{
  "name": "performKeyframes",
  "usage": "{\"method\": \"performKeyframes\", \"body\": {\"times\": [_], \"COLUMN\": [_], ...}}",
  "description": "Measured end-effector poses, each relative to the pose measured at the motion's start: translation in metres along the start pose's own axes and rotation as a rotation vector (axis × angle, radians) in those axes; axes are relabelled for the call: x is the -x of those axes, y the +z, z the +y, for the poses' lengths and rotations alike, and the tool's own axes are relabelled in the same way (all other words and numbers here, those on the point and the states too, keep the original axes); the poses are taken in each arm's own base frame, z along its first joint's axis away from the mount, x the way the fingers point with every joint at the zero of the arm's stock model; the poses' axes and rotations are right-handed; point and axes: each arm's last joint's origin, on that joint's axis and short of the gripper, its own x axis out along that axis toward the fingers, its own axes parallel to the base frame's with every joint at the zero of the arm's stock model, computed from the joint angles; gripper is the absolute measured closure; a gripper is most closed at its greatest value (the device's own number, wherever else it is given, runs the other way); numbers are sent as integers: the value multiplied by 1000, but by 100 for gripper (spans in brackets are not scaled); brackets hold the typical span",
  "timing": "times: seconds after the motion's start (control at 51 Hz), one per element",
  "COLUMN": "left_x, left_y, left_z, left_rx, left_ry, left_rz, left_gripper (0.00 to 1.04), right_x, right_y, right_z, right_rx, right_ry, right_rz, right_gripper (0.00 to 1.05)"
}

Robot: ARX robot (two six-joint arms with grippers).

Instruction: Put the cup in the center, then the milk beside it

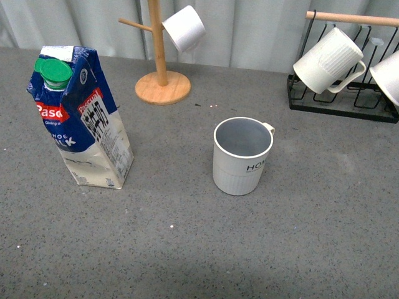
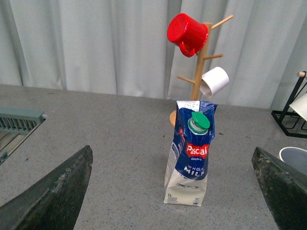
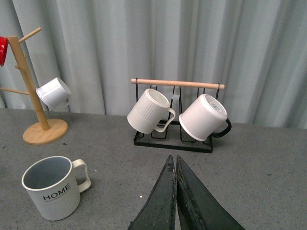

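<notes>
You see the cup (image 1: 242,156) standing upright near the middle of the grey table (image 1: 187,249), mouth up and empty. It is off-white with a grey-blue inside, a ribbed lower half and black "HOME" lettering, and its small handle points to the far right. The milk (image 1: 80,118) stands well apart to its left. It is a tall blue-and-white carton with a red logo band, its green cap on, and it is taller than the cup.

On the milk (image 2: 190,158) I read "Pascual" in white on a red band, with "WHOLE MILK" on the blue below it and "1L" near the base; the side panel's print is too small for me to read. The cup (image 3: 52,191) carries "HOME" in black on its side.
</notes>
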Motion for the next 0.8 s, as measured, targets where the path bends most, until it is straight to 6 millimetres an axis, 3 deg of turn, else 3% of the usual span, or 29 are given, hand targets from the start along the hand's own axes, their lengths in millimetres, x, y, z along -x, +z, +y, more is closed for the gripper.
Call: {"method": "performKeyframes", "body": {"times": [0.255,0.804], "left_x": [0,0], "left_y": [0,0], "left_z": [0,0], "left_rx": [0,0], "left_ry": [0,0], "left_rz": [0,0], "left_gripper": [7,7], "right_x": [0,0], "right_y": [0,0], "right_z": [0,0], "right_rx": [1,1], "right_ry": [0,0], "right_rz": [3,2], "right_gripper": [103,16]}}
